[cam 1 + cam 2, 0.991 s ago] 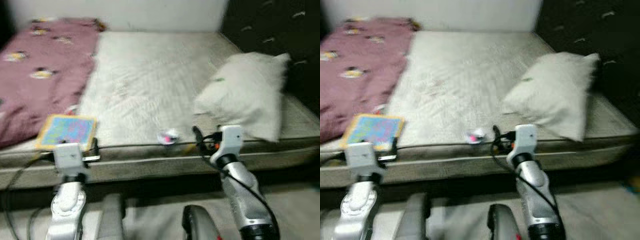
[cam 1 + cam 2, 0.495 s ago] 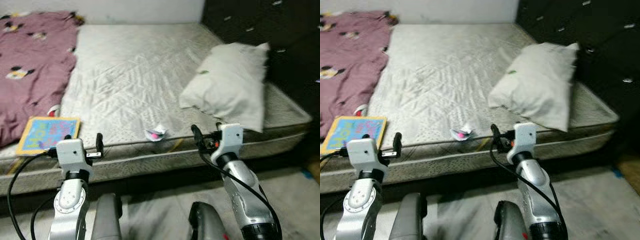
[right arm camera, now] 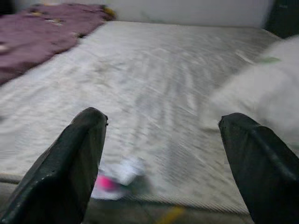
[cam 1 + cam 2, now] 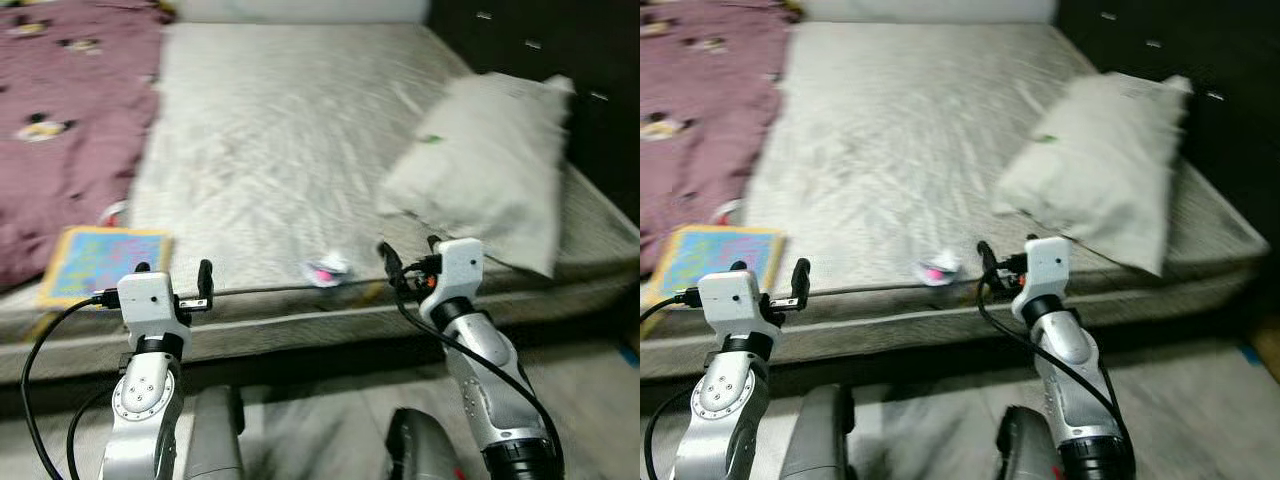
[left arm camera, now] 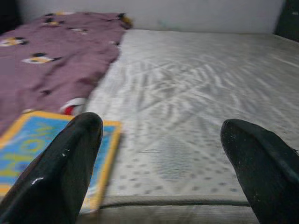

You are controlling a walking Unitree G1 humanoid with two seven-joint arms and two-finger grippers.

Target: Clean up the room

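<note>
1. Head views: a crumpled wrapper (image 4: 327,269) with a pink spot lies on the mattress (image 4: 280,150) near its front edge, between the picture book (image 4: 102,260) and the pillow (image 4: 485,165). It looks light, soft and crushable.
2. Left wrist view: left gripper (image 5: 161,154) is spread, facing the book's corner.
3. Right wrist view: right gripper (image 3: 161,154) is spread, wrapper just ahead; pinching its raised white folds looks best.
</note>
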